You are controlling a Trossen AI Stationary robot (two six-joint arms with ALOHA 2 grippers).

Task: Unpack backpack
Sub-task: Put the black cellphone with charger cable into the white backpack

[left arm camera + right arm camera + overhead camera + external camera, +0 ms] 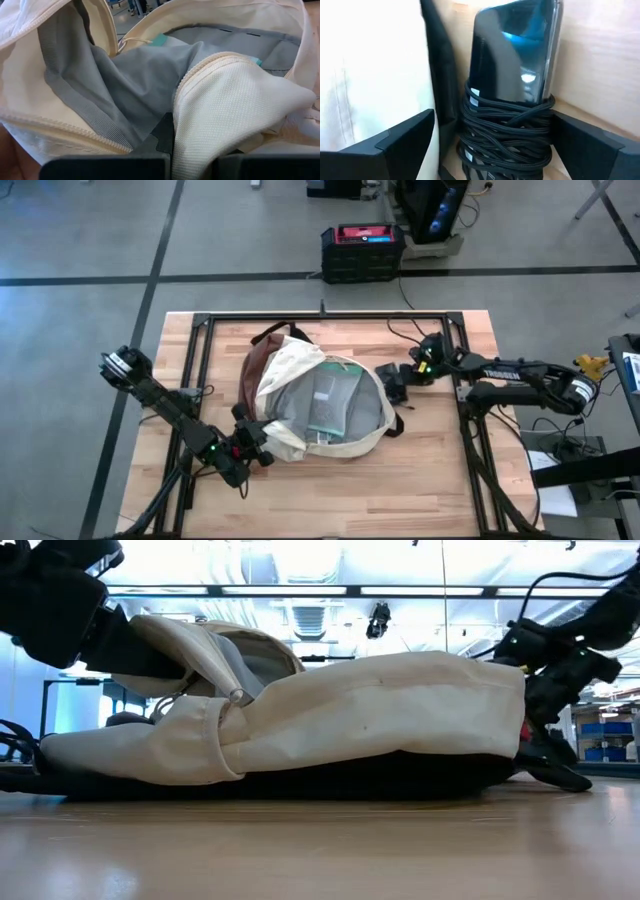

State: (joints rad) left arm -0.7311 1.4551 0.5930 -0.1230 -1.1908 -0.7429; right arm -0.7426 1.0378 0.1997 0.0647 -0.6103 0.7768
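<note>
The cream-white backpack [300, 395] lies flat on the wooden table with its main opening spread wide and the grey lining [135, 85] showing. A clear teal-edged pouch [330, 405] lies inside it. My left gripper [262, 442] is at the near left of the opening, shut on the backpack's edge. Just right of the backpack a glossy black block wound with black cord [512, 100] lies on the table. My right gripper [495, 145] is open, with one finger on either side of the block; I cannot tell whether they touch it. My left gripper pinches a fold of the backpack's cream zip-edged rim [192, 150] between its two fingers, at the near left of the opening. The fingers come nearly level from the table's near left. The rim is lifted off the lower layer [200, 650], while the backpack's body stays on the table.
A black metal frame [330, 315] runs along the table's far edge and sides. Loose cables [420, 340] lie at the far right. A black and red case [362, 248] stands on the floor beyond the table. Bare wood [330, 490] lies near the front edge.
</note>
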